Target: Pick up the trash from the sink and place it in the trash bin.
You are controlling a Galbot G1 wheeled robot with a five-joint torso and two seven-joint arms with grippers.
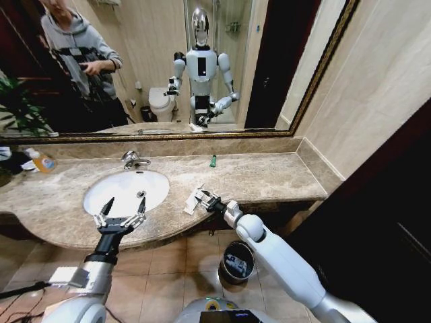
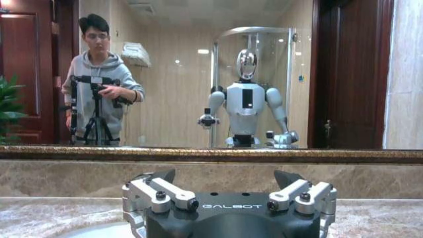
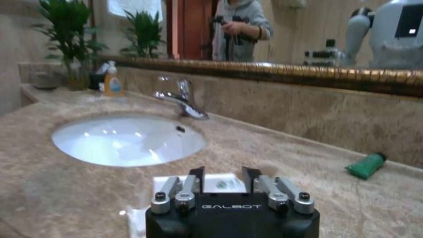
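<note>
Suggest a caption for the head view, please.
Right gripper closes on white packet at countertop edge, above trash bin.

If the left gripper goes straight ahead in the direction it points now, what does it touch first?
That's unclear: the open left gripper hovers at the basin's front rim, pointing over the bowl toward the faucet. It is well above the basin, so it might pass over and reach the faucet, or pass over that too and reach the mirror.

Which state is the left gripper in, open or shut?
Open. The left gripper hovers over the sink rim, its fingers spread wide apart with nothing between them.
</note>
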